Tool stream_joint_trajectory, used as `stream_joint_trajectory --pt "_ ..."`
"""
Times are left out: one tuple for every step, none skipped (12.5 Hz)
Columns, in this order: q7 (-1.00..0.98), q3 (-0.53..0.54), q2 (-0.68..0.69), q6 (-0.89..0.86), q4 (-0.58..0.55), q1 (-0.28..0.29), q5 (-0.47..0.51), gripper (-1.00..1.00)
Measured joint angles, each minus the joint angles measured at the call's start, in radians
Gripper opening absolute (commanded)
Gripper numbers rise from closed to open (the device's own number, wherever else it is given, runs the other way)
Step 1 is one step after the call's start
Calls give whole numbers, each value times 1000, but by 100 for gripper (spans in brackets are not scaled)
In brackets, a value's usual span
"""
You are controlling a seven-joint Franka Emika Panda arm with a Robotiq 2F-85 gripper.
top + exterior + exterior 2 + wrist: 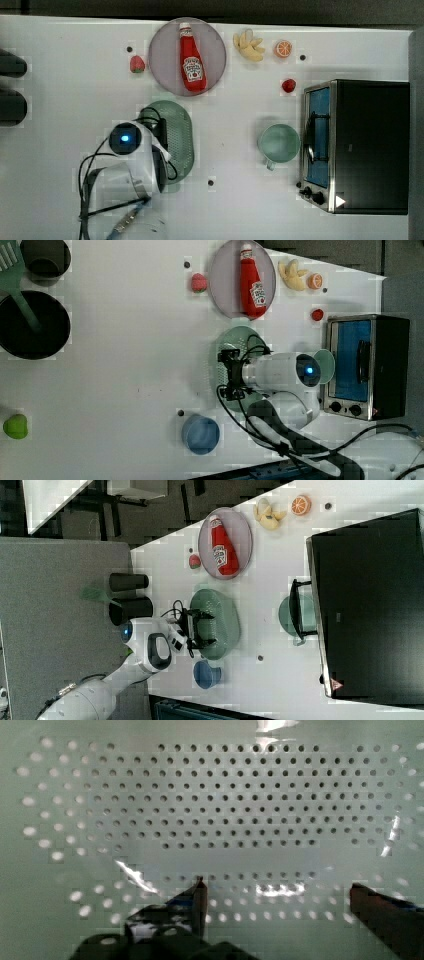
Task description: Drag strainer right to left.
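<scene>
The strainer (pixel 180 135) is a pale mint-green oval colander lying left of the table's middle in the top view, partly covered by my arm. The left view shows the strainer (pixel 239 342) under my gripper (pixel 229 375), and in the right view my gripper (pixel 206 628) reaches into the strainer (pixel 222 625). In the wrist view the perforated strainer basin (pixel 215 805) lies close below, and my gripper (pixel 280 892) is open, its two dark fingertips (pixel 197 897) wide apart over the dotted floor with nothing held between them.
A mint-green mug (pixel 279 143) stands beside a toaster oven (pixel 360 145) at the top view's right. A ketchup bottle (pixel 192 60) lies on a grey plate (pixel 162 55); fruit pieces (pixel 248 46) sit behind. A blue dish (pixel 200 434) lies near the strainer. Black cups (pixel 129 596) stand by the arm.
</scene>
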Motion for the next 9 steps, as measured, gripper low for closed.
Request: stream_joint_trajectory --pt "4 -7 21 -4 29 29 14 100" --pt "10 -6 33 -23 49 47 33 100" --pt "11 1 38 -47 68 59 32 100" --pt "19 0 47 -50 94 76 50 100" --pt "27 -1 64 -44 123 94 75 100" --pt "28 1 82 -61 156 106 92 100" --pt "31 -4 95 -89 180 116 99 100" --pt "46 -7 101 -94 187 122 96 100" --pt "68 -13 104 -99 193 132 101 100"
